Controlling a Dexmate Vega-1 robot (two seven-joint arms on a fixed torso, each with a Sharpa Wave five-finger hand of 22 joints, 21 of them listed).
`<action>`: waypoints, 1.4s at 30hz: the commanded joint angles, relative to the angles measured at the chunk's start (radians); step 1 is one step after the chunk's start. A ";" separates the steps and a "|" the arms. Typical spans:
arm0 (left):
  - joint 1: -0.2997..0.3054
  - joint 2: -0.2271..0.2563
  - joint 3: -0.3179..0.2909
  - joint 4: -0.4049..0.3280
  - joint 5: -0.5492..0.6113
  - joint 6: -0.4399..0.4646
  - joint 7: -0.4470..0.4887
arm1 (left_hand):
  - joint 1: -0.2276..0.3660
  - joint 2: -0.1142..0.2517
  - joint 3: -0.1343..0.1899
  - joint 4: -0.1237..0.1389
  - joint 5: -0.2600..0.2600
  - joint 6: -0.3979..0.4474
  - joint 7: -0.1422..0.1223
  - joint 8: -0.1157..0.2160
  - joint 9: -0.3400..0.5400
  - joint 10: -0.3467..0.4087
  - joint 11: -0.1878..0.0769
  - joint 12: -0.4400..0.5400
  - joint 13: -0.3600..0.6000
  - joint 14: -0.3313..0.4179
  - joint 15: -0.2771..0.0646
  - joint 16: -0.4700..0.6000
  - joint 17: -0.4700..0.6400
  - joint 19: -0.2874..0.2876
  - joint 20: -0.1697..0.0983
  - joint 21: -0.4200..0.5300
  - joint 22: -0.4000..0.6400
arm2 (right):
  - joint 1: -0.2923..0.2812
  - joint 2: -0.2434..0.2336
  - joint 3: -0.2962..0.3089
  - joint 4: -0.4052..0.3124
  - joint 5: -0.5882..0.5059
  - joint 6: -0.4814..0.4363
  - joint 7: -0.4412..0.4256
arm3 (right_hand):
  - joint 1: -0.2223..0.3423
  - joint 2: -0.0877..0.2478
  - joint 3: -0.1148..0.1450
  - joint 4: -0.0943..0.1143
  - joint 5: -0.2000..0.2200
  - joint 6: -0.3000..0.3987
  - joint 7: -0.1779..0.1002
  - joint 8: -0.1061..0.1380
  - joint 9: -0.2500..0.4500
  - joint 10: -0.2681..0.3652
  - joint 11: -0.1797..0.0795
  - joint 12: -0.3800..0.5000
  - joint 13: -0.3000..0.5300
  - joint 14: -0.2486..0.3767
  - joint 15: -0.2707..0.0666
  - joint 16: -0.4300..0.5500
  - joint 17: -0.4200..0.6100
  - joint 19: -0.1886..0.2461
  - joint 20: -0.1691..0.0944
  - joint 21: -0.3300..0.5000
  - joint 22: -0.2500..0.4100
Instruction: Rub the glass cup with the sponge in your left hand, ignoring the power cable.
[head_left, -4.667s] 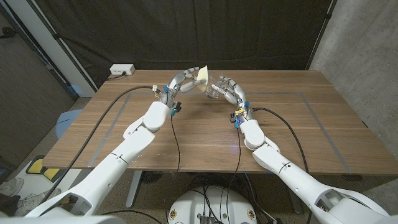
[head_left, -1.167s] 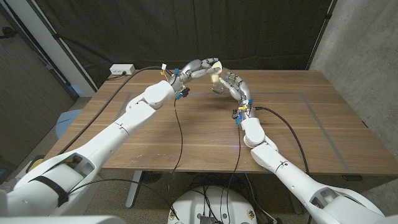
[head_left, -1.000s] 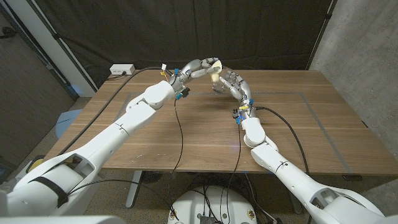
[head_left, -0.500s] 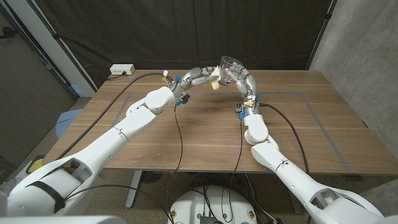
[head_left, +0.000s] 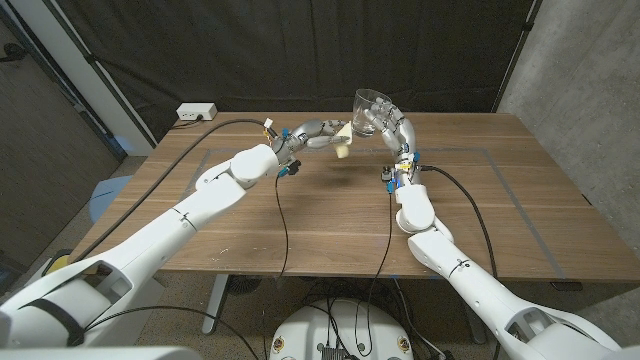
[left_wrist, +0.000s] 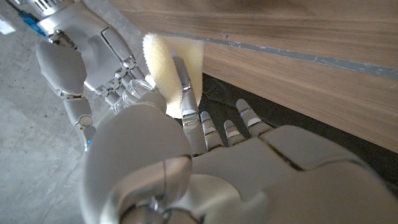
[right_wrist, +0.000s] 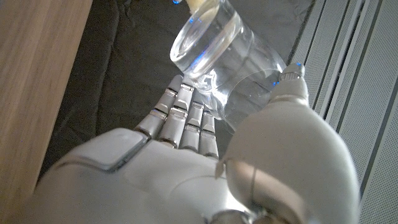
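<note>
Pale yellow sponge (head_left: 343, 140), clear glass cup (head_left: 367, 108), brown wood-grain table (head_left: 300, 215), white arms

The head camera is looking down from above over both arms at the wooden table (head_left: 300, 210), taking in its whole top from a distance. The left wrist camera is sitting close behind the left hand (left_wrist: 205, 168), facing along its palm toward the sponge (left_wrist: 171, 68) and the table's edge. The right wrist camera is likewise looking close along the right hand (right_wrist: 186, 155) at the glass cup (right_wrist: 217, 53), which the head view is also showing.
</note>
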 joint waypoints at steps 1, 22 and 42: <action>0.011 0.136 0.033 -0.233 0.350 0.267 -0.037 | 0.010 -0.001 0.022 -0.010 -0.007 0.010 -0.001 0.003 -0.004 0.013 0.003 0.007 0.003 -0.004 0.001 0.009 0.002 -0.002 0.002 0.009 0.003 | -0.022 -0.092 -0.026 -0.082 -0.183 -0.128 -0.096 | 0.117 0.121 0.012 -0.001 0.004 0.189 -0.175 -0.003 0.000 0.145 -0.130 0.003 0.015 0.019 -0.177 0.003 0.007 -0.002 -0.108 0.007 0.003; 0.028 0.122 0.104 -0.344 1.108 0.435 -0.420 | 0.008 -0.024 0.026 -0.011 -0.044 0.041 -0.021 -0.003 -0.056 0.043 -0.018 0.019 -0.001 0.060 -0.016 0.027 -0.004 0.011 0.005 0.027 -0.001 | -0.052 -0.214 -0.105 -0.190 -0.244 -0.357 -0.035 | 0.129 0.125 0.017 -0.004 0.003 0.197 -0.179 -0.004 0.000 0.154 -0.132 0.001 0.018 0.025 -0.177 -0.002 0.011 -0.003 -0.110 0.017 0.002; -0.047 -0.002 0.082 -0.272 1.382 0.223 -0.991 | -0.145 -0.146 -0.105 0.045 -0.053 -0.376 0.001 -0.284 -0.257 -0.184 0.058 -0.027 -0.012 -0.068 0.058 -0.013 -0.011 -0.102 0.033 -0.001 -0.012 | -0.063 -0.200 -0.129 -0.165 -0.195 -0.376 -0.004 | 0.129 0.124 0.016 -0.001 0.001 0.201 -0.176 -0.007 0.001 0.158 -0.130 -0.004 0.020 0.029 -0.176 -0.007 0.016 -0.008 -0.110 0.026 0.001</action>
